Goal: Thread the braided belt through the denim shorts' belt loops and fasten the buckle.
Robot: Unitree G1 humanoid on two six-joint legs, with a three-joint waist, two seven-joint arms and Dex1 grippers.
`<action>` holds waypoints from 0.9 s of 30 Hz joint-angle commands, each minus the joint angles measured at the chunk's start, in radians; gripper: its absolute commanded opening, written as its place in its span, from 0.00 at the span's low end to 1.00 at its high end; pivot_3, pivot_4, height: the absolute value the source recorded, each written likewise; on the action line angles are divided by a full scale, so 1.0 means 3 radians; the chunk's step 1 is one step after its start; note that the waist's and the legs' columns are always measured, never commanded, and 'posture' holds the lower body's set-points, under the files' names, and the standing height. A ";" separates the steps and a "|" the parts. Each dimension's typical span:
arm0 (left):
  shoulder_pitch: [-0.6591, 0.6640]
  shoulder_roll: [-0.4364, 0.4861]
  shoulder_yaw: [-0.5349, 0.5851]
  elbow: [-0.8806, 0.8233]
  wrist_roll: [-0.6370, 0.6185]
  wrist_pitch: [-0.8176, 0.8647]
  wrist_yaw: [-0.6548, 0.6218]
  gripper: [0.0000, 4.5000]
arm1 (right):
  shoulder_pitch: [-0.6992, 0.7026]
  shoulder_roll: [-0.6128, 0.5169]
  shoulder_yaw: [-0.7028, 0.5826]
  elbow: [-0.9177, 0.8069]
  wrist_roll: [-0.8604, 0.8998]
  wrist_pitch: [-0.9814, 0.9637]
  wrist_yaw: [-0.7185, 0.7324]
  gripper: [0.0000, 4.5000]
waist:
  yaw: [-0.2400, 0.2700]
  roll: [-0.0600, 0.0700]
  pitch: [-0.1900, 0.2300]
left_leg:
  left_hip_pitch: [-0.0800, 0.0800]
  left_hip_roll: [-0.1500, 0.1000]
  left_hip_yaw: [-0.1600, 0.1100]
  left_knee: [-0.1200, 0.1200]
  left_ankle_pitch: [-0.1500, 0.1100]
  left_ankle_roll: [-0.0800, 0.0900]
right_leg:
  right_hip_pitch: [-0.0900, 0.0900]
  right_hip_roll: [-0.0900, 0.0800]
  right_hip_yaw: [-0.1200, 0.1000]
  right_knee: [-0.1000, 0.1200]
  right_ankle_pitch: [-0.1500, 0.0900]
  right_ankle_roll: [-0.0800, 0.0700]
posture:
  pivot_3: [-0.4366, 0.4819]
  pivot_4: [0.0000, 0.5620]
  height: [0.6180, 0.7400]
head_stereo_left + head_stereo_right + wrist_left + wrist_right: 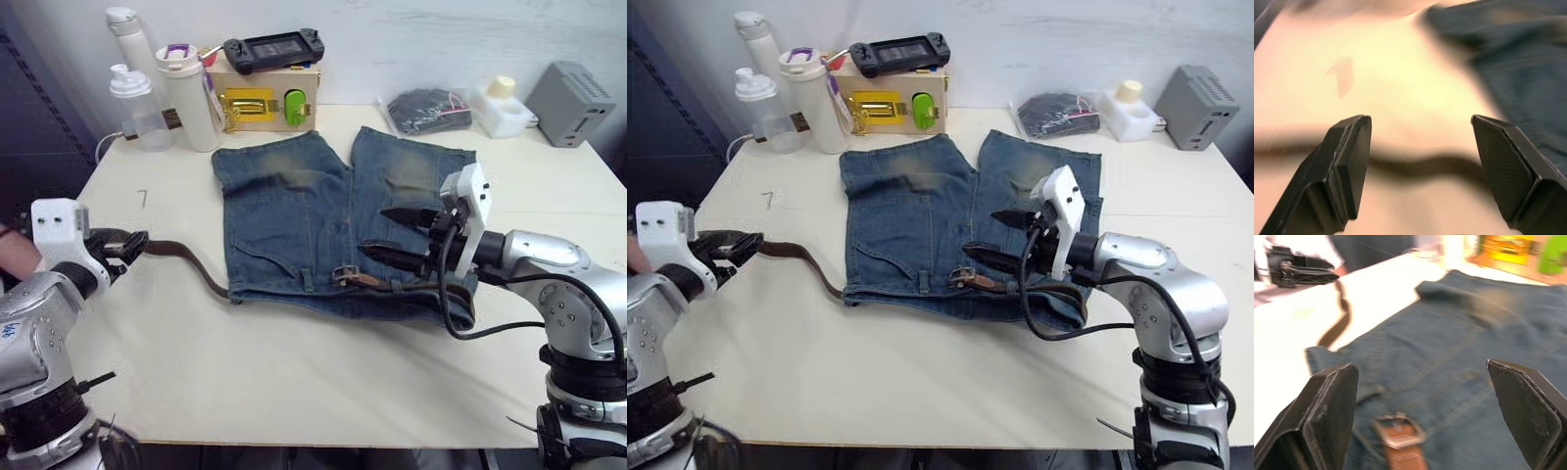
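Hovering right jaws (392, 233) spread over buckle (344, 274), left jaws (125, 243) spread above braided belt (186, 257)

Robot lab, pale table (294, 372), handheld controller (273, 49), grey box (571, 103), bottles (137, 108)

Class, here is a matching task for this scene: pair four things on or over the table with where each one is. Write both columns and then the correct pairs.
Things
1. buckle
2. game controller
3. left claw
4. grey box

Places
A. on top of the wooden box
B. far right corner of the table
C. on the waistband of the denim shorts
D. by the loose end of the braided belt

Pairs: 1-C, 2-A, 3-D, 4-B
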 commanded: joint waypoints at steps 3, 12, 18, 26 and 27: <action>-0.0411 -0.0205 0.0150 -0.0136 0.0106 0.0722 0.0460 0.80 | 0.0054 -0.0039 0.0121 -0.0100 0.0059 -0.0174 0.0004 0.99 | 0.0059 -0.0001 0.0001 | 0.0001 -0.0008 -0.0016 0.0000 0.0007 -0.0003 | 0.0016 0.0004 0.0002 -0.0013 0.0000 0.0000 | 0.48 0.27 0.22; -0.0892 -0.0469 0.0210 0.0181 0.0162 0.0831 0.0700 0.80 | 0.0180 -0.0030 0.0241 -0.0115 0.0048 -0.0284 -0.0070 0.99 | 0.0076 -0.0004 0.0003 | 0.0014 -0.0008 -0.0030 -0.0008 0.0008 -0.0005 | 0.0039 0.0006 -0.0003 -0.0030 0.0000 0.0001 | 0.48 0.27 0.22; -0.1030 -0.0457 0.0139 0.0900 0.0214 0.0382 0.0822 0.80 | 0.0268 0.0010 0.0201 -0.0186 0.0105 -0.0311 -0.0177 0.99 | 0.0082 -0.0008 0.0005 | 0.0020 -0.0007 -0.0030 -0.0016 0.0010 -0.0008 | 0.0042 0.0006 -0.0003 -0.0033 0.0000 0.0001 | 0.48 0.27 0.22; -0.1002 -0.0449 -0.0083 0.1627 0.0203 -0.0251 0.0818 0.80 | 0.0343 -0.0001 0.0193 -0.0272 0.0179 -0.0332 -0.0283 0.99 | 0.0084 -0.0008 0.0005 | 0.0024 -0.0008 -0.0030 -0.0016 0.0010 -0.0008 | 0.0045 0.0004 -0.0003 -0.0034 0.0000 0.0001 | 0.48 0.27 0.22; -0.0983 -0.0451 -0.0090 0.1646 0.0179 -0.0285 0.0806 0.68 | 0.0353 -0.0007 0.0188 -0.0298 0.0205 -0.0323 -0.0279 1.00 | 0.0084 -0.0008 0.0005 | 0.0023 -0.0008 -0.0030 -0.0016 0.0010 -0.0008 | 0.0045 0.0004 -0.0003 -0.0034 0.0000 0.0001 | 0.48 0.27 0.22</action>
